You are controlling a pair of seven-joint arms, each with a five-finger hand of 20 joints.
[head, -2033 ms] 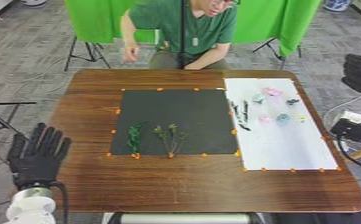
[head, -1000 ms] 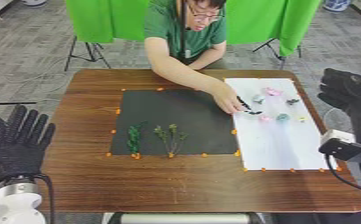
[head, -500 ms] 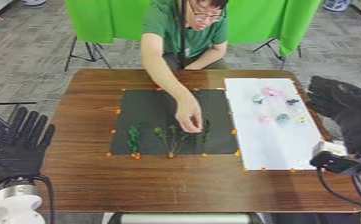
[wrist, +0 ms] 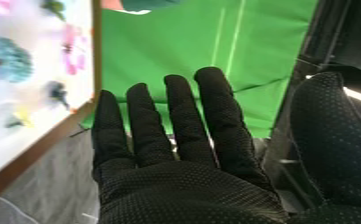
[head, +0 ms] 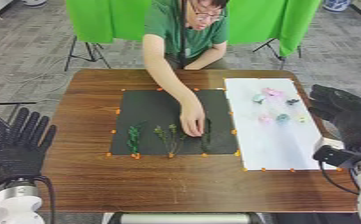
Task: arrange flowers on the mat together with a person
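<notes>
The right hand (head: 343, 111) is held beside the white sheet (head: 287, 147) — fingers straight, thumb spread wide. A slender, dark green sprig (head: 207, 140) is laid on the black mat (head: 148, 107), just beside a person's hand (head: 192, 120), right of paler, branching stems (head: 172, 141).

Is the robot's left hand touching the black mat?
Apart. The head view shows a strip of bare brown table between the left hand and the black mat.
</notes>
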